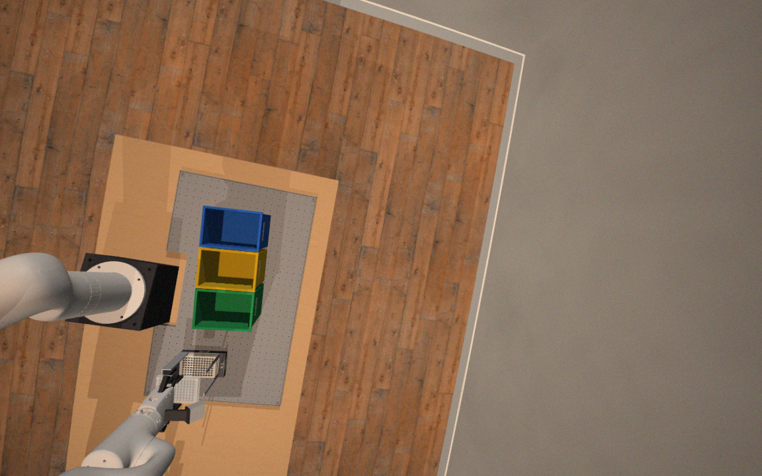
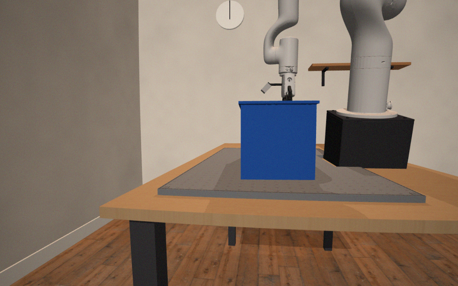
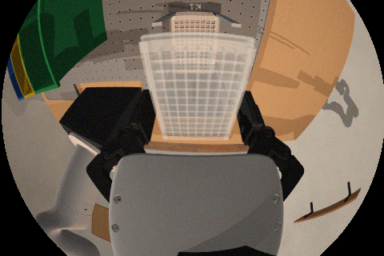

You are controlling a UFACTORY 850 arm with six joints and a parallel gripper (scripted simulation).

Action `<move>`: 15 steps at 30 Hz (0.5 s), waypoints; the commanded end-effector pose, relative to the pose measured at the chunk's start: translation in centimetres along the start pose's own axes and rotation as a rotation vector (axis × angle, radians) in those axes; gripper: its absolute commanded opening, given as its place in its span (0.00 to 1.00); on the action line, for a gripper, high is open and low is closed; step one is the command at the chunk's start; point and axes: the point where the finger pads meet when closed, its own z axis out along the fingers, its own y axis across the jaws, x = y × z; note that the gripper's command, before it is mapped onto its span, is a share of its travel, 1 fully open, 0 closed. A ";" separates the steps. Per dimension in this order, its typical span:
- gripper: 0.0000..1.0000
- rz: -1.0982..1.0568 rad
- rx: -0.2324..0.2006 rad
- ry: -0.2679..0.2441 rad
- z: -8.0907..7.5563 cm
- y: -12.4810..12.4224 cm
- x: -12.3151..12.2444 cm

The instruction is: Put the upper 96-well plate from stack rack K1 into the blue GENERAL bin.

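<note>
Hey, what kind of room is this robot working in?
Likely a small lab bench setup: a perforated metal board on a wooden table, well plates on a rack, and three coloured sorting bins.

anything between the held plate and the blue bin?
Yes: the green bin and yellow bin stand in line between the plate in the gripper and the blue bin; it must travel above their rims.
</note>
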 end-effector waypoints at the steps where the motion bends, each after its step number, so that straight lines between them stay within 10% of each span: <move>1: 0.00 0.002 0.017 -0.025 -0.8 0.1 0.1; 15: 0.00 0.002 0.017 -0.025 -2.8 0.1 0.2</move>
